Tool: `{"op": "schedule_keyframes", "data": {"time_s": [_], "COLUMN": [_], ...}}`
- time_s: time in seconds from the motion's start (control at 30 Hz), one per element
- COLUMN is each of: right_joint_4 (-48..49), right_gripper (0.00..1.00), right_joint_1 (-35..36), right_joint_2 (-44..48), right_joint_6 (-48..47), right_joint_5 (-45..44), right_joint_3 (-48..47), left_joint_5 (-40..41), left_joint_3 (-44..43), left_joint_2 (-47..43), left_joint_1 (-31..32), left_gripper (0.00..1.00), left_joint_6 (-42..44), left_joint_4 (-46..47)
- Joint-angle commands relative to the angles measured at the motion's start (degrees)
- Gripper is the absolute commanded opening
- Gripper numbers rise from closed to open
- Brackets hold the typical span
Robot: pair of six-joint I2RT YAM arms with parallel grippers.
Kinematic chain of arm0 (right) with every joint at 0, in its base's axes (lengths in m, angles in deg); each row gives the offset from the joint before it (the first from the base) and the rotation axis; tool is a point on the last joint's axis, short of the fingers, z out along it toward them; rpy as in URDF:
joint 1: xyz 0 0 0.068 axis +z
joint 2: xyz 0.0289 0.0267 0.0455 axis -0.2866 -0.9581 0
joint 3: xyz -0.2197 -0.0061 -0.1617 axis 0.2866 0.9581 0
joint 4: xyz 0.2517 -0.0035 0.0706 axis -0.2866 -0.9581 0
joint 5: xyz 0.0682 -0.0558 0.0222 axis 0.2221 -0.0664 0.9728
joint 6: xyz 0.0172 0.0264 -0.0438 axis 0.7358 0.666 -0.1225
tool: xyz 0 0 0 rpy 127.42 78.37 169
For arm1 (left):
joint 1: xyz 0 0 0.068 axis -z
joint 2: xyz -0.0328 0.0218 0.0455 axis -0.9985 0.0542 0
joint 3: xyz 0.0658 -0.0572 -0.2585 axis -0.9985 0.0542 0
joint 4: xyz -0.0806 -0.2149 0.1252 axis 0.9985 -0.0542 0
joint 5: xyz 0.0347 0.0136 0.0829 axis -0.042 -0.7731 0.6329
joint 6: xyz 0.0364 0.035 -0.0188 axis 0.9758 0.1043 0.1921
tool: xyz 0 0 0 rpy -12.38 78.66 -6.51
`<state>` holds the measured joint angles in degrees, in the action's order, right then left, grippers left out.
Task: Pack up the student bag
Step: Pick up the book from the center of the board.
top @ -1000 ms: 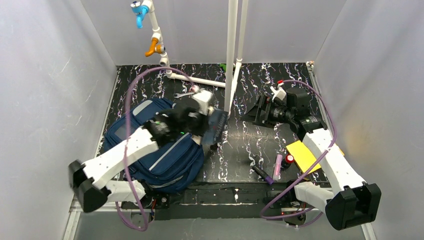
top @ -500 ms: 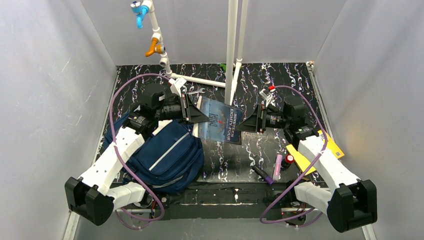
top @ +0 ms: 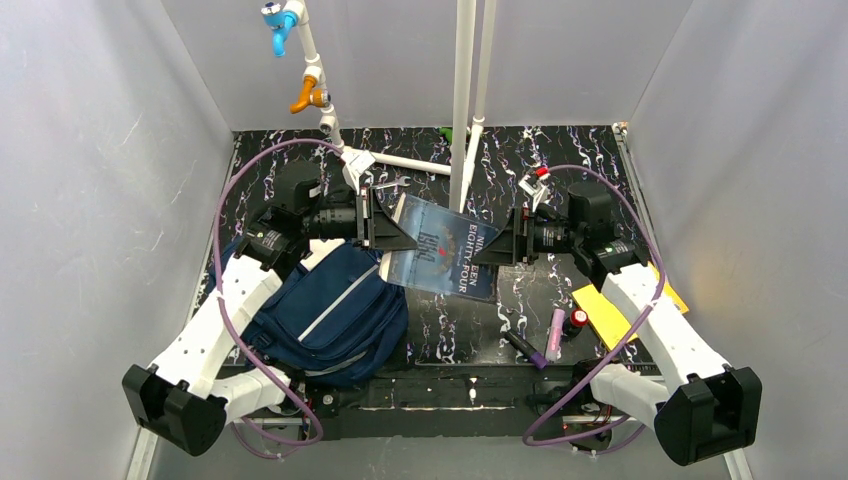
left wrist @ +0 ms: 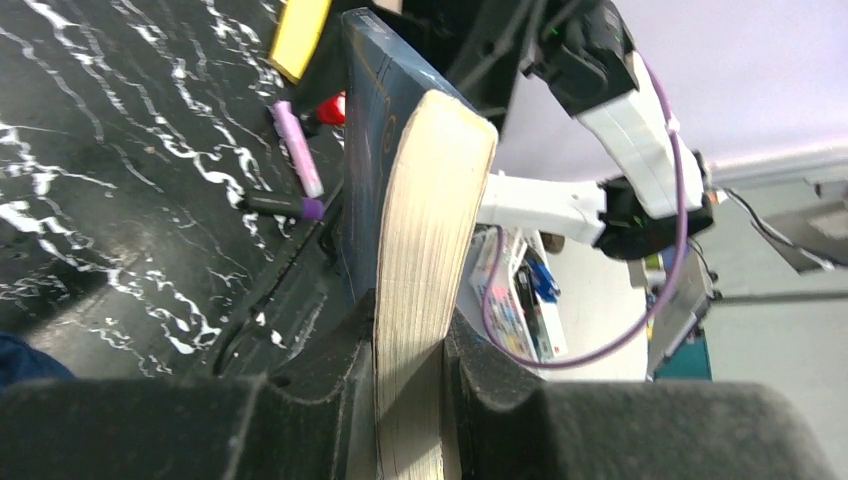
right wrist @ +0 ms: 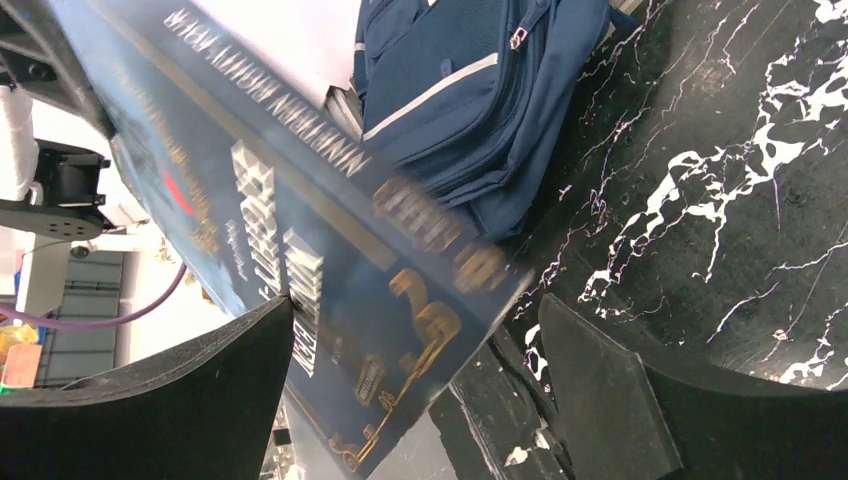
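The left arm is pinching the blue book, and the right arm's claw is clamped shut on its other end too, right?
Not quite. The left gripper does pinch the blue book, but the right gripper is not clamped: its jaws stand wide open on either side of the book's other end, as the right wrist view shows.

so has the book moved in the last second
Yes. The book, clamped in the left gripper, has shifted right, its far end now past the white pole.

book (top: 440, 258) right of student bag (top: 330, 320); marker (top: 555, 333) farther right
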<state>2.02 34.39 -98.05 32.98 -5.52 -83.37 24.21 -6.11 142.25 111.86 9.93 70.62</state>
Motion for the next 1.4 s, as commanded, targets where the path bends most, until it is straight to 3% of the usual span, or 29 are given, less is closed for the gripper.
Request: {"op": "schedule_keyframes", "data": {"time_s": [0.0,0.13,0.27,0.33,0.6,0.77,0.83,0.87,0.9,0.93,1.03,1.1,1.17,1.23,1.37], "right_joint_4": [-3.6,2.5,28.1,34.0,35.7,35.6,35.6,35.6,35.4,34.8,20.9,-2.8,-14.4,-17.8,-15.8], "right_gripper": [0.98,0.98,0.98,0.98,0.97,0.74,0.61,0.43,0.18,0.01,0.01,0.01,0.01,0.01,0.01], "right_joint_1": [0.2,0.2,0.3,0.5,5.1,6.3,6.5,6.6,6.6,6.6,6.5,6.6,6.6,6.6,6.6], "right_joint_2": [-0.1,-0.6,1.9,2.8,3.4,5.3,5.9,6.0,5.9,5.9,4.9,3.0,0.7,0.1,1.8], "right_joint_6": [-6.7,-2.3,16.9,20.5,20.2,19.5,19.3,19.4,19.5,19.3,12.7,3.1,0.3,2.3,4.6], "right_joint_5": [-1.5,5.2,11.9,13.1,17.6,19.1,19.2,19.1,18.8,18.0,8.0,-5.1,-14.8,-19.2,-20.2], "right_joint_3": [-4.5,-4.5,1.2,1.6,-0.8,-0.2,0.8,1.3,1.6,1.8,-0.4,-5.4,-8.9,-8.6,-4.1], "left_joint_5": [-10.0,-12.7,-15.9,-17.3,-18.3,-15.4,-10.9,-8.3,-2.4,5.1,37.6,46.7,49.6,54.0,62.2], "left_joint_3": [-4.7,-4.5,-2.3,-1.3,-0.1,-1.0,-2.7,-3.4,-4.3,-5.3,-6.9,-5.9,-3.8,-0.9,1.6], "left_joint_2": [-4.7,-5.3,-5.2,-5.3,-5.1,-5.3,-5.3,-5.1,-4.9,-5.0,-5.9,-6.0,-6.1,-6.4,-3.1], "left_joint_1": [0.4,0.5,0.4,0.4,0.5,0.5,0.4,0.4,0.4,0.5,0.5,0.7,3.1,10.3,25.2], "left_gripper": [0.0,0.0,0.0,0.0,0.0,0.0,0.0,0.0,0.05,0.23,0.81,0.86,0.84,0.82,0.83], "left_joint_6": [0.3,-0.2,-4.1,-6.6,-3.2,4.4,11.1,13.5,16.0,18.8,20.3,22.7,24.0,24.1,21.4], "left_joint_4": [0.9,2.1,8.4,12.3,9.9,0.8,-7.7,-11.2,-16.2,-21.0,-34.3,-38.8,-41.0,-41.2,-41.1]}}
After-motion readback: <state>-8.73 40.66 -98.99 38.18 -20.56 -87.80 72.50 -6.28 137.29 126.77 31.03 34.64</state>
